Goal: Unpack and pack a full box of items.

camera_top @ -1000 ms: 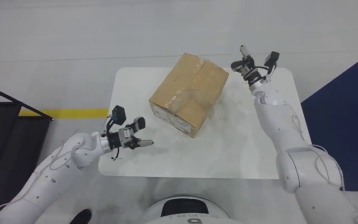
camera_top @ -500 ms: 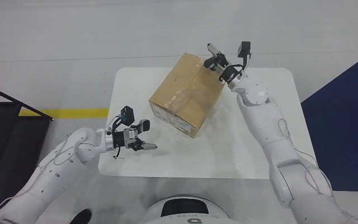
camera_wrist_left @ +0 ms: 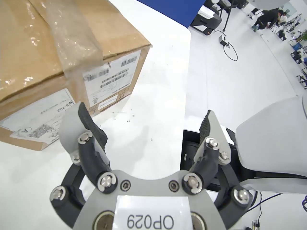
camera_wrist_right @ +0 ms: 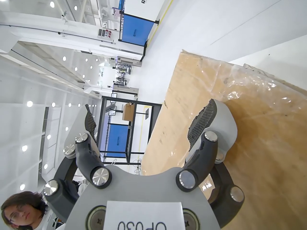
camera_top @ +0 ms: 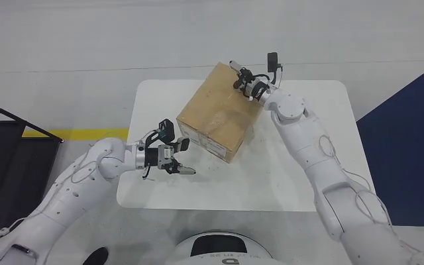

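White table (camera_top: 291, 179) on a pale grey floor holds a taped cardboard box (camera_top: 222, 112), set at an angle toward the far edge. We see the left gripper (camera_top: 185, 158) w/ fingers spread, empty, just beside the box's near side. Right gripper (camera_top: 237, 74), also spread & empty, sits at the box's far top edge, one finger over the lid.
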{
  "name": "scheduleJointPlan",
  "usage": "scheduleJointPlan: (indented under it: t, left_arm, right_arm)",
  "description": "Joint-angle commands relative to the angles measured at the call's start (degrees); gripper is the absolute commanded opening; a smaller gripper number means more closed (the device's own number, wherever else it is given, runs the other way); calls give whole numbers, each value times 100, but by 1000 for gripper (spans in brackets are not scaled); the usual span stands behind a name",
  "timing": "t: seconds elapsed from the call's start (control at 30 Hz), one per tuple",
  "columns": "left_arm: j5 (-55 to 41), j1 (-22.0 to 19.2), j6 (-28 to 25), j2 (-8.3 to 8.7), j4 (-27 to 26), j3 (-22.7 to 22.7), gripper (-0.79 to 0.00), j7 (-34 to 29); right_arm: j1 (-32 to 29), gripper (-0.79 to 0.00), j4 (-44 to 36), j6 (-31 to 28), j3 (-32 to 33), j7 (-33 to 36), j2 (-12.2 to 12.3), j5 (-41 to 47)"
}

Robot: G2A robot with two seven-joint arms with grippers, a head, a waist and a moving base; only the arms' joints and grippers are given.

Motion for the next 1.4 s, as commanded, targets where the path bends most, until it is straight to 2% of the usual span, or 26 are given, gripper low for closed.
scheduleJointPlan:
  t: [0.0,0.33,0.93,1.37]
  left_arm:
    - [-96,-126,27,-37,52,43,0,-95]
    - [-262,-595,-18,-261,320,547,0,-825]
    - [-698,-1513,71,-736,811,1157,0,-1269]
    - [-1002,-2015,94,-1039,1234,1449,0,-1523]
  right_arm:
    - [17,0,35,22,-29,-32,-18,-13]
    - [13,0,90,63,-19,-166,-62,34]
    - [-188,0,-26,116,167,-341,-61,112]
    - [-397,0,-208,35,354,-395,-26,159]
